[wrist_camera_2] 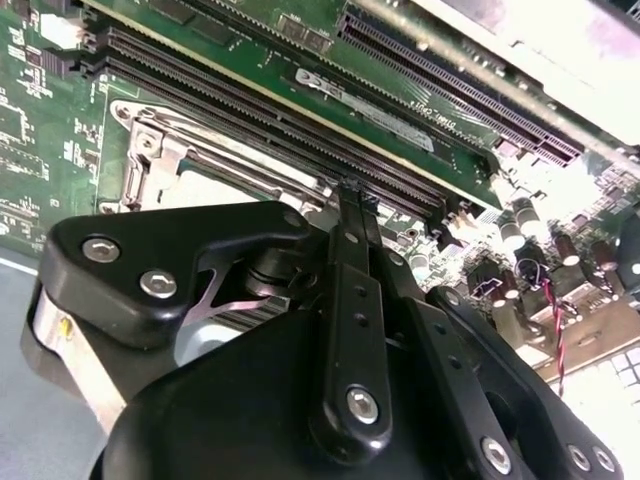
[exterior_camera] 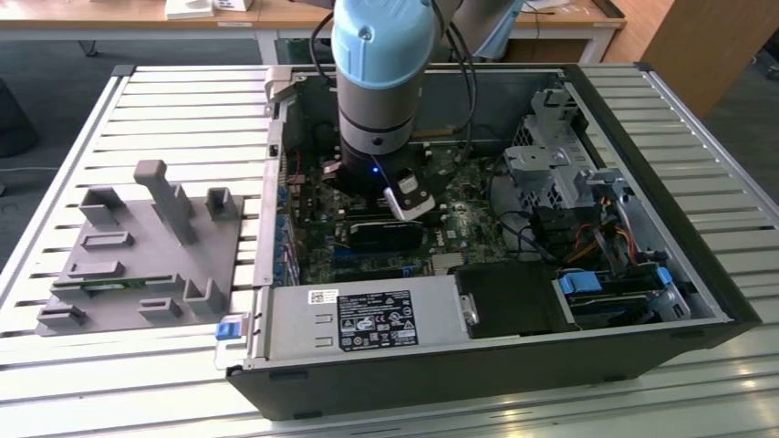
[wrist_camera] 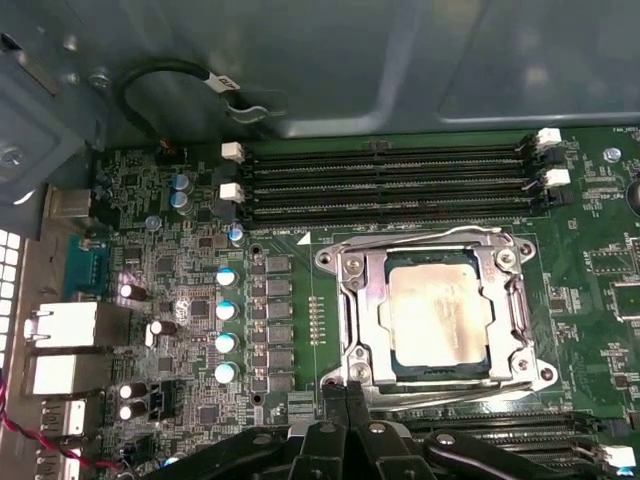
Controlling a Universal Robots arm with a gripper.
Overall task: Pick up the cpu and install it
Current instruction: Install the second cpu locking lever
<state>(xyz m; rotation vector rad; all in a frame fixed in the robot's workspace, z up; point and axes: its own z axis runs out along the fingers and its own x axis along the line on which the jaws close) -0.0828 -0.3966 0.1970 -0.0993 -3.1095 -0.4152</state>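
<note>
1. Sitting in the metal socket frame (wrist_camera: 435, 312) on the motherboard (wrist_camera: 180, 300), the cpu (wrist_camera: 438, 310) lies flat.
2. Gripper (wrist_camera: 345, 395) hangs just beside the socket, fingers pressed together, holding nothing.
3. Memory slots (wrist_camera: 390, 180) run alongside.

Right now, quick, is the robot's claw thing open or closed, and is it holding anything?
End effector: closed and empty, fingers pressed together; the cpu already sits in the socket on the motherboard.
</note>
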